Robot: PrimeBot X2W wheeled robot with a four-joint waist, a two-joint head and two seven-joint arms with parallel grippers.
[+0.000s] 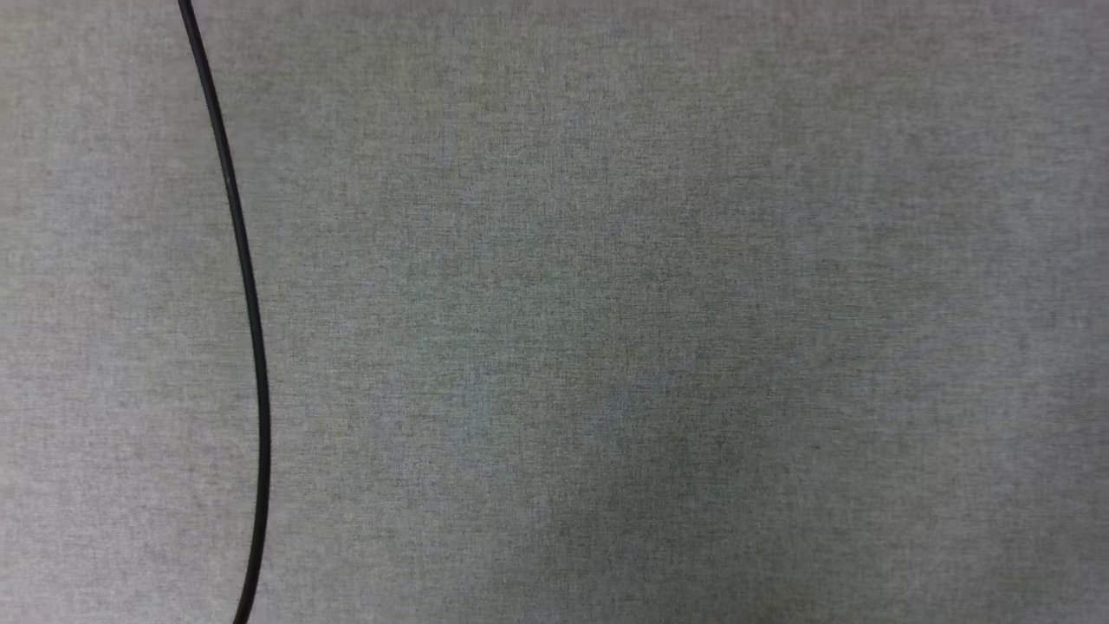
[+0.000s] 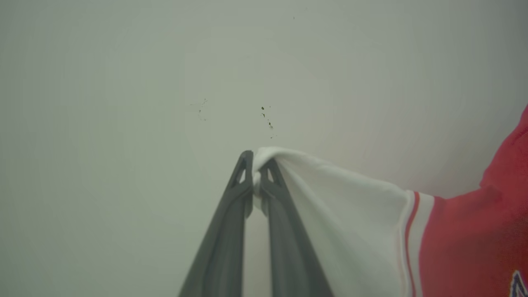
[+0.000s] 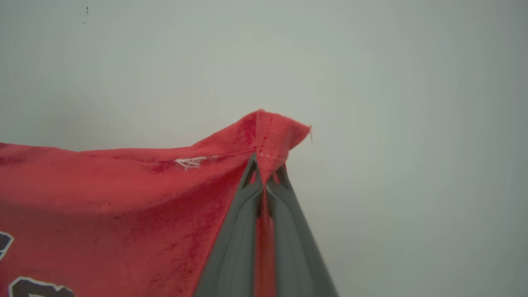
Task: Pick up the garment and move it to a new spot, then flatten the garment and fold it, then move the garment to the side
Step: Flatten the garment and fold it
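In the left wrist view my left gripper is shut on the tip of the white sleeve of the garment. The sleeve runs down to the right, past red-white striped trim, into the red body. In the right wrist view my right gripper is shut on a red hemmed corner of the garment, which spreads away to the left. Parts of black, white-outlined lettering show at that view's lower left. Both grips hold the cloth up against a pale plain background.
The head view looks down on a grey woven surface. A thin black cable curves from the top left down to the bottom edge. A few small dark specks mark the pale background beyond my left fingertips.
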